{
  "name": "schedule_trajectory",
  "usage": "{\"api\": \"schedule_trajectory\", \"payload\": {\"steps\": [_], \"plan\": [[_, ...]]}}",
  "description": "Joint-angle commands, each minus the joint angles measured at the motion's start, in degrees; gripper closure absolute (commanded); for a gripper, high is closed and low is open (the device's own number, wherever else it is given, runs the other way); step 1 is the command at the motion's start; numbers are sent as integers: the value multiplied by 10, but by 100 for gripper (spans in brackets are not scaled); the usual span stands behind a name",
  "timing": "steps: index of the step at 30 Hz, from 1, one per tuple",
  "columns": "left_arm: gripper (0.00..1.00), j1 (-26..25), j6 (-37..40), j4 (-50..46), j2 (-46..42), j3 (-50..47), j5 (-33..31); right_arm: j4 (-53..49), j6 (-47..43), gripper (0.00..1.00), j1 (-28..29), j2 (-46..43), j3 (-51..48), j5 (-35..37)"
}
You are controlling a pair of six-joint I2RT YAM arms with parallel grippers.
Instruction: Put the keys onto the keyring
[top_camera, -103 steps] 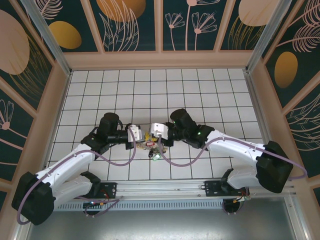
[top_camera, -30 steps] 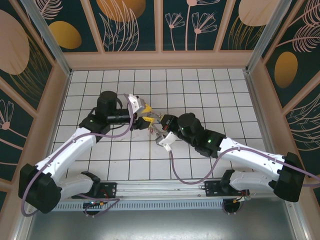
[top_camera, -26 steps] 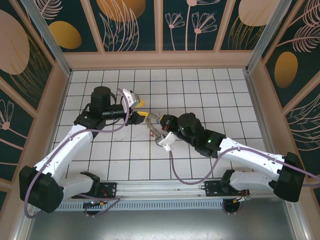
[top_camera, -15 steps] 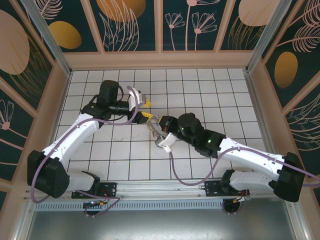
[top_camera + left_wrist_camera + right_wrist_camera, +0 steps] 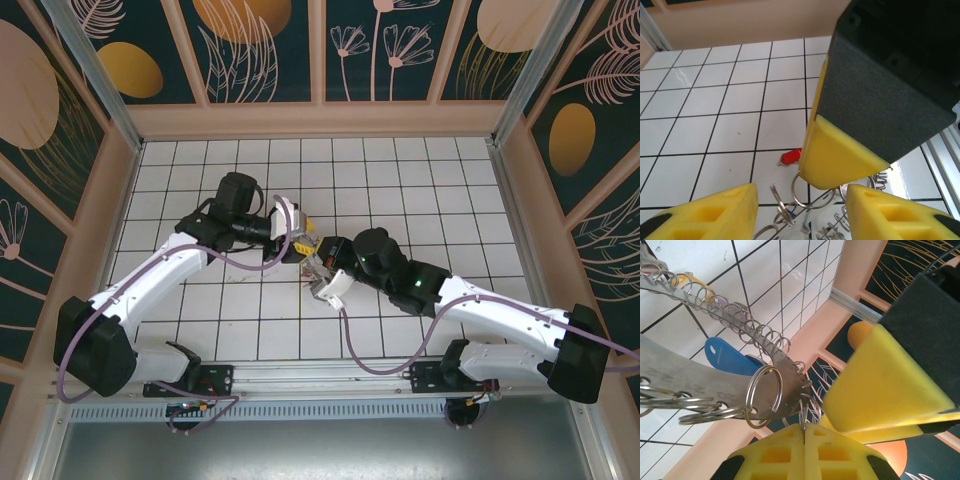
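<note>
Counter (image 5: 400,190): white tiles with dark grout, boxed in by patterned walls.
Left tool (image 5: 802,207): open. Its two yellow fingers stand apart and neither presses on anything. It reaches in over the middle of the counter, tip to tip with the other tool.
Right tool (image 5: 804,432): closed. Its yellow fingers lie flat against each other, with small rings (image 5: 805,412) caught at the seam by their tips.
Keyring (image 5: 747,399): a thin silvery split ring threaded through a hole at the corner of a metal plate (image 5: 690,375), just beside the right tool's fingertips. It hangs between the two tools.
Metal plate: flat and grey with faint stamped letters. Several more wire rings hang from its lower edge.
Coiled wire (image 5: 725,315): a long row of loops running along the plate's upper edge.
Blue key (image 5: 730,357): its plastic head shows behind the plate, below the coiled wire.
Yellow key (image 5: 687,282): part of its head shows behind the far end of the coil.
Red key (image 5: 791,156): its head shows low over a tile, just beside the black, yellow-tipped right finger (image 5: 845,160). Whether it rests on the counter or hangs, I cannot tell.
Left finger (image 5: 885,385): a yellow wedge close above the right tool's tips, apart from the keyring.
</note>
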Motion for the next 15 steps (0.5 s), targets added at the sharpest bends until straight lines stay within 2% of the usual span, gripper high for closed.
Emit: {"api": "schedule_trajectory", "payload": {"steps": [1, 10, 15], "plan": [[49, -4, 17, -16, 3, -12, -11, 12, -37, 100, 6, -2, 3, -8], [47, -4, 22, -16, -12, -21, -26, 1, -41, 100, 10, 2, 10, -12], [44, -4, 76, -72, -24, -7, -56, -47, -53, 100, 18, -3, 20, -12]]}}
